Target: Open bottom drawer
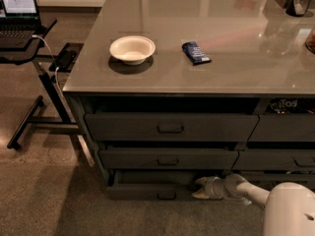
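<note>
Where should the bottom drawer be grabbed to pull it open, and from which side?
The centre pull handle, from straight in front: it sits mid-panel, so pulling there likely keeps the bottom drawer square. The gripper is just right of the handle.

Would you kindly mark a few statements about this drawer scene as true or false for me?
1. The gripper is low down at the right end of the bottom drawer. True.
2. The white bowl sits on the floor. False: it sits on the countertop.
3. The bottom drawer is fully shut. False: it stands out a little, with part of its tray showing.
4. A blue packet lies on the countertop to the right of the bowl. True.
5. The laptop rests on the countertop. False: it is on a separate stand to the left.
</note>
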Robot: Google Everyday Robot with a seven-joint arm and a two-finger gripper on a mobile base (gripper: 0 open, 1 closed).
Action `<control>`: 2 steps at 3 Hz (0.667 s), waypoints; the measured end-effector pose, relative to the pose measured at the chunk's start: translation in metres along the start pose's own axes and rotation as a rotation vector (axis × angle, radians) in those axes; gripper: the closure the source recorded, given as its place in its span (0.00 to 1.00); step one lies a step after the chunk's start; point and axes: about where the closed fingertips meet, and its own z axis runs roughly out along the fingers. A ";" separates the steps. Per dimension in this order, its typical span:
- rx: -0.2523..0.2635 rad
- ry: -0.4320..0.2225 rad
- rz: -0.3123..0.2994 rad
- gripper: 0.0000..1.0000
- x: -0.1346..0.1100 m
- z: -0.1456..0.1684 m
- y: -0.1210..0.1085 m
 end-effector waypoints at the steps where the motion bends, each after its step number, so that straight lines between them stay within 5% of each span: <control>1: -0.029 -0.003 0.027 0.11 0.020 0.001 0.017; 2: -0.029 -0.003 0.027 0.12 0.019 0.000 0.017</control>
